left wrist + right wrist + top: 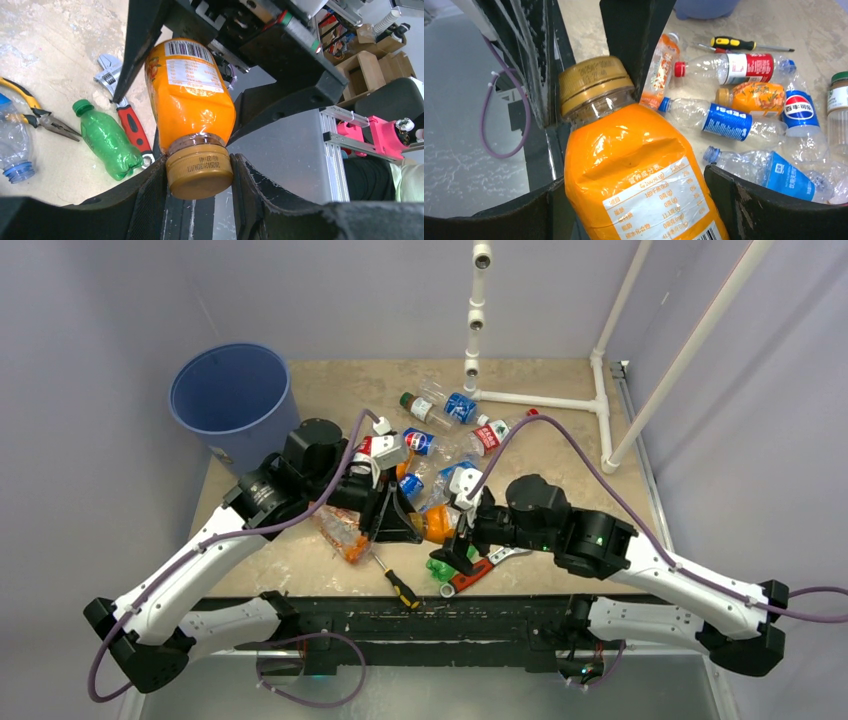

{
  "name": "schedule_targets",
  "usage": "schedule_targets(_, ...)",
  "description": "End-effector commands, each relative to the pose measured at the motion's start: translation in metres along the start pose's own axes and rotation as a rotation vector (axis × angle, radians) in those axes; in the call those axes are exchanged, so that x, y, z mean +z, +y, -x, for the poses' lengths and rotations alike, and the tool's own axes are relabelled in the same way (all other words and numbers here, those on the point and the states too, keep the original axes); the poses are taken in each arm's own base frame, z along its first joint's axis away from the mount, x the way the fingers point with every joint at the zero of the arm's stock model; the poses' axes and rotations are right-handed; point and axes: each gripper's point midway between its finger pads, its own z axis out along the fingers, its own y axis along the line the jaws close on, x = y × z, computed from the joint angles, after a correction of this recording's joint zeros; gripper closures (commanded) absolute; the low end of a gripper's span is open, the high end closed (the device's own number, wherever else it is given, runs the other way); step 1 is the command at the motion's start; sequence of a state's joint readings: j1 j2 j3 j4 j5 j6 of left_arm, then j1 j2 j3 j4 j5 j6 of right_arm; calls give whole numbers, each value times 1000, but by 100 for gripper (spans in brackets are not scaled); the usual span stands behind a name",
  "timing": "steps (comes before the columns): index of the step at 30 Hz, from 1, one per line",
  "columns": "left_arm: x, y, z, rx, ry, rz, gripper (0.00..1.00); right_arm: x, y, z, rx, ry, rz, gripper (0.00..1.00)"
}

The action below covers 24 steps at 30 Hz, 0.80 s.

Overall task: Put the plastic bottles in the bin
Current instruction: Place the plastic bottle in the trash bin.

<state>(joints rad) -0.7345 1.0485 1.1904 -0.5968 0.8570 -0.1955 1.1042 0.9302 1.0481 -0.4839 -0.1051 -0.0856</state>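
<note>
One orange bottle (190, 100) pinched by left tool (199, 166); right tool (633, 179) wide open around it

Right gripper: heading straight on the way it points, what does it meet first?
The orange bottle, sitting between the right gripper's open fingers; just beyond, the left gripper holds its cap.

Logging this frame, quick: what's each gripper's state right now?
Left gripper: shut on the cap of the orange bottle.
Right gripper: open, jaws standing around that bottle's body.
</note>
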Motion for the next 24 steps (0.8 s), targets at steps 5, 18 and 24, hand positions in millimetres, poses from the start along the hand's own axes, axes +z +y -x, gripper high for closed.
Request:
schedule_targets(5,-4,-21,23,86,-77,-78,100,0,-6,15,-44,-60,-49,23)
schedule_targets(18,-27,-19,67,213,-412,71,14,-24,-3,51,18,-341,-59,63)
schedule_targets(24,-84,-26,99,289,-891,189,1,-30,-7,65,205,-553,-82,66)
